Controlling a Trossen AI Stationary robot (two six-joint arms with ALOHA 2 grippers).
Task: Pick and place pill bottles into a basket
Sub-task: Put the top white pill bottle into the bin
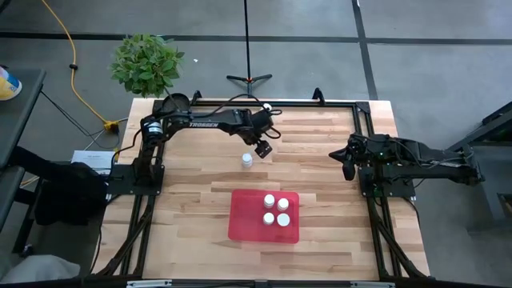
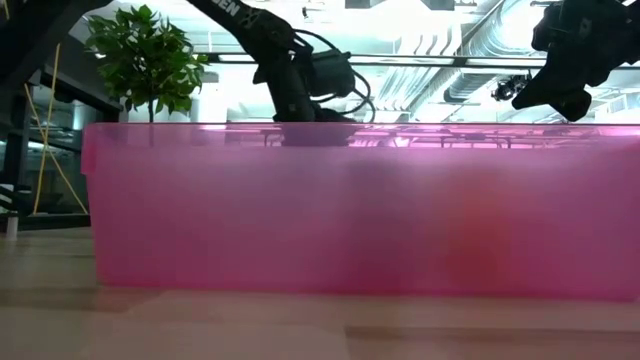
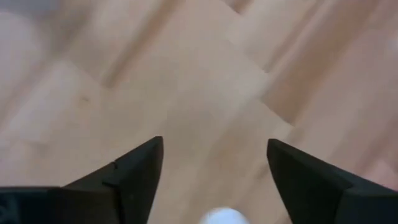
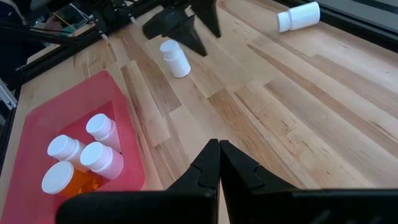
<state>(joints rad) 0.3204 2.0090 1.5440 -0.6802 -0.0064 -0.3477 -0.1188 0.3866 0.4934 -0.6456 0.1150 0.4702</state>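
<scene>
The basket, a flat red tray (image 1: 243,226), lies near the table's front middle with several white pill bottles (image 4: 99,155) standing in it. Another pill bottle (image 1: 246,160) stands upright on the wood beyond the tray. My left gripper (image 1: 262,149) hangs open just above and beyond that bottle, pointing steeply down. The bottle's white cap (image 3: 222,216) shows low between the fingers, clear of them. One more bottle (image 4: 298,15) lies on its side near the far rail. My right gripper (image 1: 346,164) waits shut at the table's right.
A potted plant (image 1: 146,62) stands off the far left corner. Black frame rails (image 1: 364,120) run along the table's far and side edges. In the low view the tray's pink wall (image 2: 360,210) blocks most of the table. Bare wood lies between the tray and both arms.
</scene>
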